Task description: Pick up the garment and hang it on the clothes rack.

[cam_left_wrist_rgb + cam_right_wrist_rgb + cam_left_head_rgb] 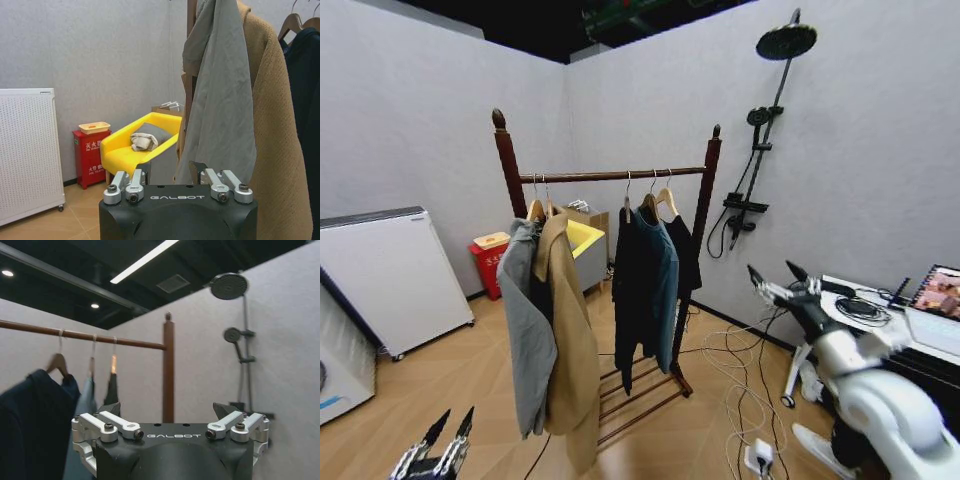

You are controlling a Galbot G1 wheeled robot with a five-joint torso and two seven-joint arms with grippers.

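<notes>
The garment (684, 250), short and black, hangs rightmost among five pieces on the clothes rack (704, 240), well ahead of both grippers. The right gripper (778, 277) is raised with jaws wide and empty; the left gripper (444, 440) sits low, also spread empty.
</notes>
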